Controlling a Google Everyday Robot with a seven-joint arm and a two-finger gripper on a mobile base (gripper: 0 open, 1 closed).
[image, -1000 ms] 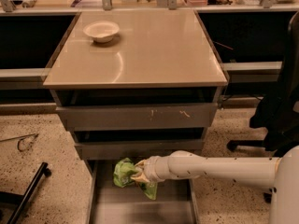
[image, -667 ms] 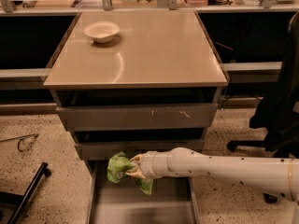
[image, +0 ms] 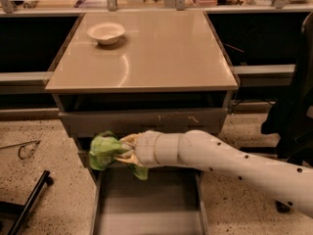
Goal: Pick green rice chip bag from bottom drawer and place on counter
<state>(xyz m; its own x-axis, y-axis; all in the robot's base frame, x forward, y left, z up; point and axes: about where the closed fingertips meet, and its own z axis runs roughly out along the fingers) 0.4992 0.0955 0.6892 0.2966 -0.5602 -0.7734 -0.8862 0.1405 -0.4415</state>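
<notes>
My gripper is at the end of the white arm that reaches in from the right. It is shut on the green rice chip bag, a crumpled light-green foil bag. The bag hangs in the air in front of the middle drawer, above the left back corner of the open bottom drawer. The drawer's grey floor is bare. The beige counter lies above, higher than the bag.
A white bowl sits at the back left of the counter. The two upper grey drawers stick out slightly. A black pole lies on the speckled floor at left. A dark chair stands at right.
My gripper has lifted the bag up out of the bottom drawer and moved it left, from just over the drawer floor to the height of the middle drawer.
</notes>
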